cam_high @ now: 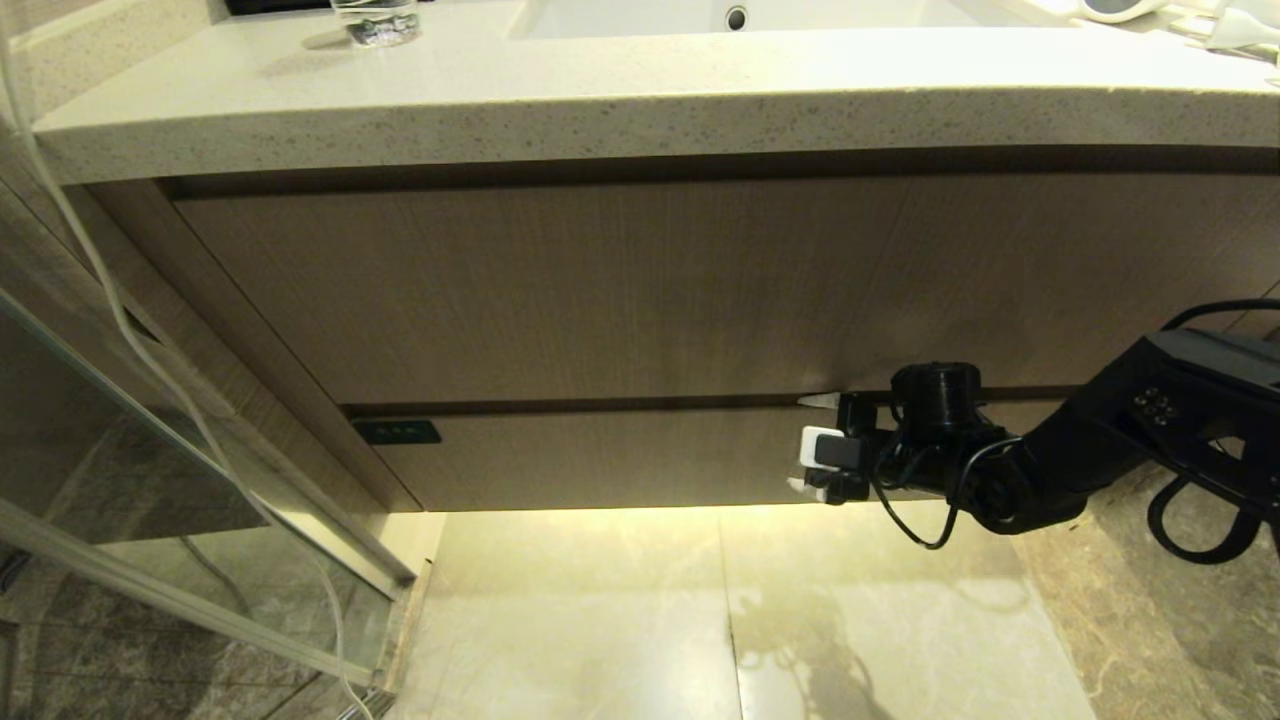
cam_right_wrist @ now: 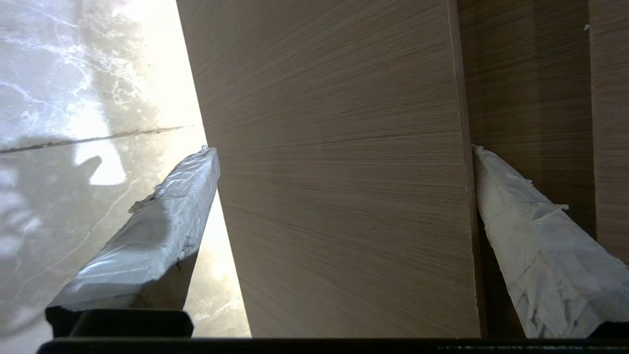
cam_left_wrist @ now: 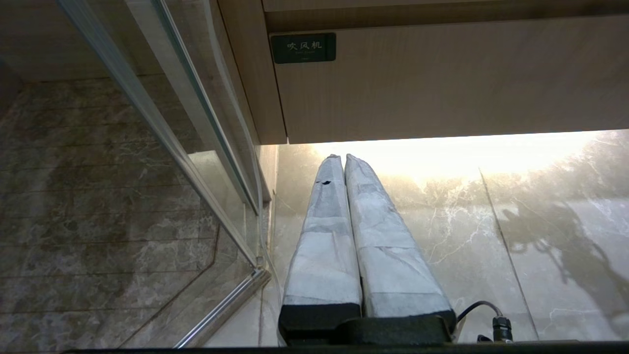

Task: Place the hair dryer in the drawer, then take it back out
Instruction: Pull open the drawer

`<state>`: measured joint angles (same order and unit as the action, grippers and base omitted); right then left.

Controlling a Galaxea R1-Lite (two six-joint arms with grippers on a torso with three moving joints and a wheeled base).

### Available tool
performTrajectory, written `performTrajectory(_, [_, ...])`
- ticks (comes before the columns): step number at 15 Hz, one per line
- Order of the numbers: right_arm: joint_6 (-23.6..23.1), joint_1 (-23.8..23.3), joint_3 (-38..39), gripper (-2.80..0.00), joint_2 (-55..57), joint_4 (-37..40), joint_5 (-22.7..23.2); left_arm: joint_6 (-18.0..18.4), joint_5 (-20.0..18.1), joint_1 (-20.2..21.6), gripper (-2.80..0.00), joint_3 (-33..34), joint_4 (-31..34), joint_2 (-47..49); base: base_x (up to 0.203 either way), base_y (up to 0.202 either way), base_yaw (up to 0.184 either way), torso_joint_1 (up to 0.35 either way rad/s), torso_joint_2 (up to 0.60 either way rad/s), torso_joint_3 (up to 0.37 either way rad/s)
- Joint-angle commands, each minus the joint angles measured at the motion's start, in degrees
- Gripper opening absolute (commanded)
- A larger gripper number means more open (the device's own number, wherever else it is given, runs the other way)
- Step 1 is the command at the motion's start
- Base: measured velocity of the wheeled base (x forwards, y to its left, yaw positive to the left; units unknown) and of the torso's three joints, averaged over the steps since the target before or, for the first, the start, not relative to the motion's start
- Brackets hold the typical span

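The drawer (cam_high: 620, 460) is the low wood-grain front under the vanity, pushed in, with a small black tag (cam_high: 397, 432) at its left corner. My right gripper (cam_high: 808, 445) is open and straddles the drawer front (cam_right_wrist: 334, 196). One finger (cam_right_wrist: 521, 221) sits in the dark gap above the drawer, the other finger (cam_right_wrist: 162, 216) below its bottom edge. A white part of the hair dryer (cam_high: 1120, 8) shows on the counter at the far right top edge. My left gripper (cam_left_wrist: 342, 157) is shut and empty, hanging over the floor below the tagged corner (cam_left_wrist: 303, 47).
A taller wood-grain panel (cam_high: 600, 290) sits above the drawer, under the speckled countertop (cam_high: 600, 110) with a sink (cam_high: 740, 18) and a glass (cam_high: 375, 22). A glass shower door (cam_high: 150, 480) and a hanging white cord (cam_high: 120, 320) stand at left. Marble floor (cam_high: 700, 620) lies below.
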<state>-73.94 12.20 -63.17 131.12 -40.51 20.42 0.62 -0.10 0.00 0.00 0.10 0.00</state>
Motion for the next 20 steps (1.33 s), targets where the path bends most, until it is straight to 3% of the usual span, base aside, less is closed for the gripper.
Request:
performTrajectory(1, [-0.15, 0.01, 0.46, 0.00, -0.56, 3.65, 0.31, -0.01, 0.01, 0.00, -2.80, 0.00, -0.01, 0.00, 0.000, 0.000, 0.000, 0.000, 0.00, 0.000])
performTrajectory(5, [0.29, 0.01, 0.40, 0.00, -3.09, 11.77, 0.09, -0.01, 0.01, 0.00, -2.80, 0.00, -0.01, 0.00, 0.000, 0.000, 0.000, 0.000, 0.00, 0.000])
performTrajectory(12, [0.54, 0.01, 0.58, 0.00, -10.70, 17.94, -0.23, -0.01, 0.01, 0.00, -2.80, 0.00, -0.01, 0.00, 0.000, 0.000, 0.000, 0.000, 0.00, 0.000])
performTrajectory(17, [-0.01, 0.01, 5.94, 0.00, -27.66, 28.33, -0.88, -0.01, 0.01, 0.00, -2.80, 0.00, -0.01, 0.00, 0.000, 0.000, 0.000, 0.000, 0.00, 0.000])
performTrajectory(20, [-0.91, 0.94, 11.00, 0.00, -42.68, 37.03, -4.93, -0.01, 0.01, 0.00, -2.80, 0.00, -0.01, 0.00, 0.000, 0.000, 0.000, 0.000, 0.00, 0.000])
